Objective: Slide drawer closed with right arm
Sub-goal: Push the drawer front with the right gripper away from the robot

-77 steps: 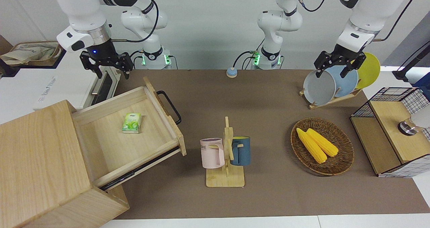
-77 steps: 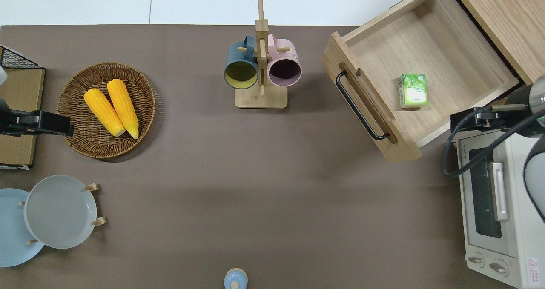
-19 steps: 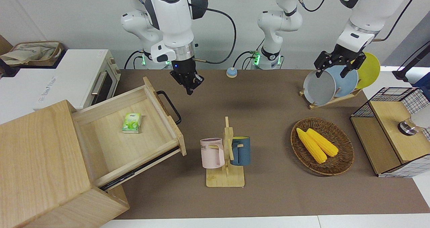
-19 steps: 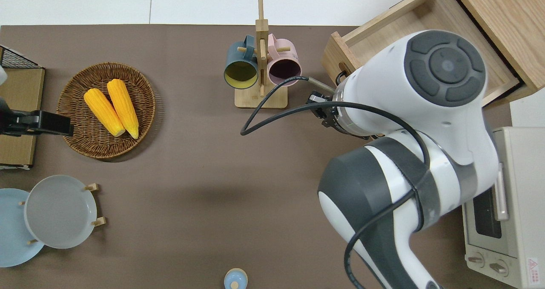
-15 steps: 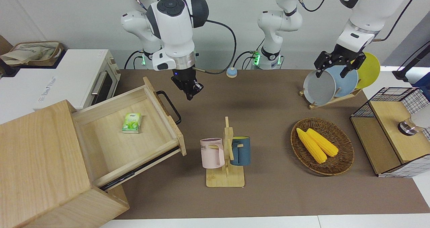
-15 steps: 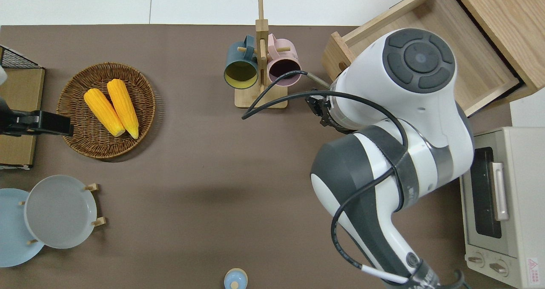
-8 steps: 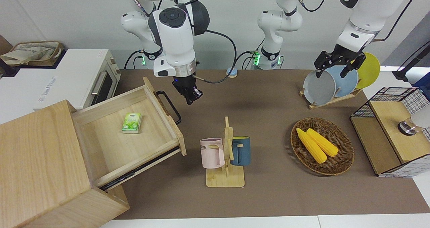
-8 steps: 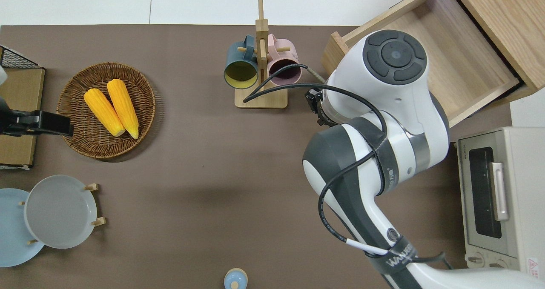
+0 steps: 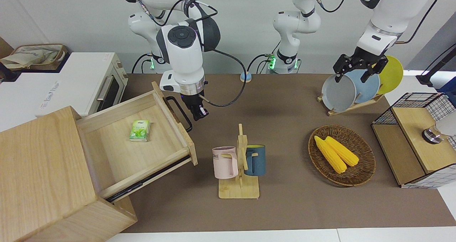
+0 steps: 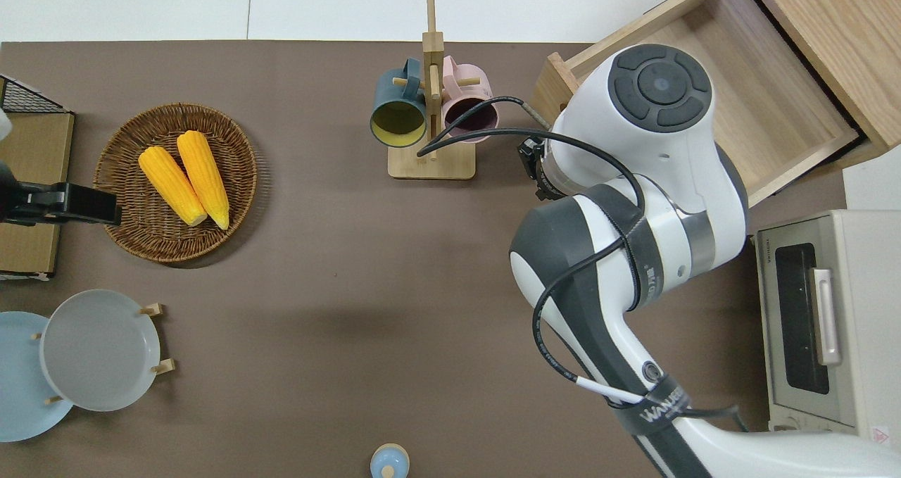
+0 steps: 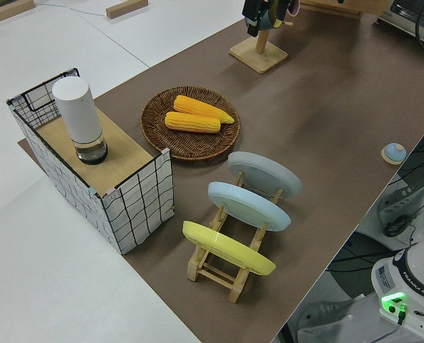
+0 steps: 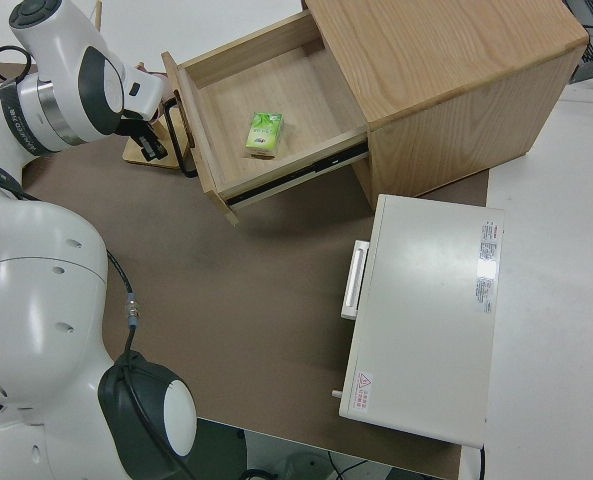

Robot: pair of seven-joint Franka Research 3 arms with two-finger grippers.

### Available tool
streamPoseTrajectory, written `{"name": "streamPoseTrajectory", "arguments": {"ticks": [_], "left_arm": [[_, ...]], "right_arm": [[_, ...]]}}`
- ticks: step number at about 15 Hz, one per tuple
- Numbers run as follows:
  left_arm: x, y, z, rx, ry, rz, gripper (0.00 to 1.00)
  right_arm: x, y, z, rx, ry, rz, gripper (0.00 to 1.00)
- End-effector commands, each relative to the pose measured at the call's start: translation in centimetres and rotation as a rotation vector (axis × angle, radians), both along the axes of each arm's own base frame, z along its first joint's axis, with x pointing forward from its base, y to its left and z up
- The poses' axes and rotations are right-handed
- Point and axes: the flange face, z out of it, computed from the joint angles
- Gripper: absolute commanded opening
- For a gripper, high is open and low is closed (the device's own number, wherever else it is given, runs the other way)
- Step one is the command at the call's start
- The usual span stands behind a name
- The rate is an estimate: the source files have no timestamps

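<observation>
So the drawer (image 9: 135,135) is pulled well out of the big pale-wood cabinet (image 9: 46,178), with a little green packet (image 9: 139,130) lying on its floor, and everything here kind of revolves around that drawer. The right gripper (image 9: 198,114) hangs just beside the drawer's black bar handle (image 9: 180,113), on the side facing the mug rack (image 9: 239,163), with its fingers looking pressed together into a narrow tip, not wrapped around the bar at all. That makes sense for a push: it probably doesn't need to grab anything, just lean the closed tip against the handle or the drawer front and shove toward the cabinet. The right arm (image 10: 633,182) is bent over the drawer's front corner in the overhead view, so the contact spot itself is hidden there, and whether the tip is touching the handle yet is hard to call. The drawer sits at an angle to the table edge, so the push likely has to follow that slant. The left arm is parked, its gripper (image 9: 359,68) spread open.
</observation>
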Motion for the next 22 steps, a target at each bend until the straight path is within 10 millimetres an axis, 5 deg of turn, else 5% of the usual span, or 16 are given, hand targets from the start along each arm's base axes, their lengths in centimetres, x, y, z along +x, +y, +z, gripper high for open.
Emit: {"name": "streamPoseTrajectory", "arguments": {"ticks": [1, 11, 22], "left_arm": [[0.4, 0.0, 0.3, 0.017, -0.009, -0.007, 1.00], [0.4, 0.0, 0.3, 0.017, -0.009, -0.007, 1.00], [0.4, 0.0, 0.3, 0.017, -0.009, -0.007, 1.00]], "right_arm": [[1.2, -1.6, -0.1, -0.015, -0.032, -0.047, 0.000], [3.3, -7.1, 0.5, -0.023, -0.071, -0.082, 0.000], [5.2, -16.6, 0.9, -0.022, -0.087, -0.015, 0.000]]}}
